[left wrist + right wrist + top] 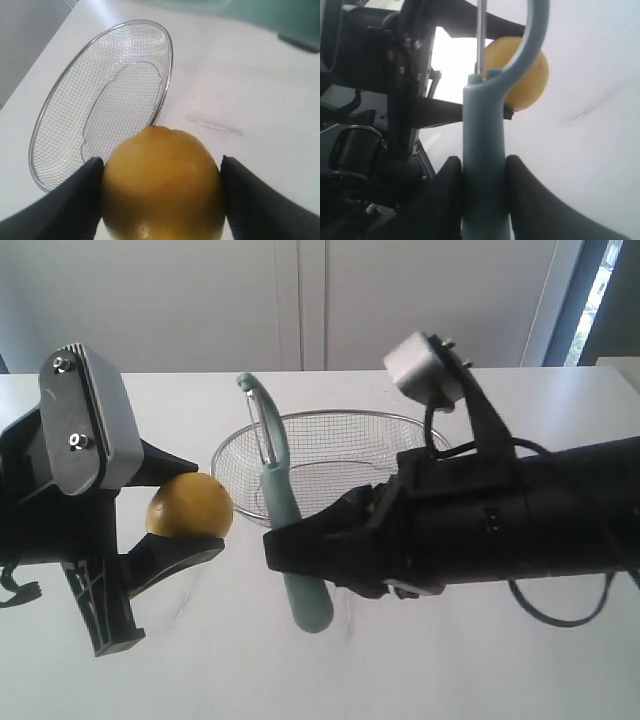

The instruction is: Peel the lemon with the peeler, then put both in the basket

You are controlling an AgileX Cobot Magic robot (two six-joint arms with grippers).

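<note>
From across the room, the left pincer point(195, 508) is clenched on the small round yellow lemon point(190, 502) over the white tabletop point(450, 670), beside the oval silver wire-mesh basket point(330, 417). The right pincer point(280, 545) grasps the slim teal-green peeler point(278, 490), whose blade head points toward the basket.

At the left wrist, black fingers point(65, 200) press on two sides of the lemon point(162, 185), with the basket point(170, 65) beyond.

At the right wrist, pads point(445, 200) clamp the handle of the peeler point(482, 165), and the lemon point(530, 75) is behind its head.
</note>
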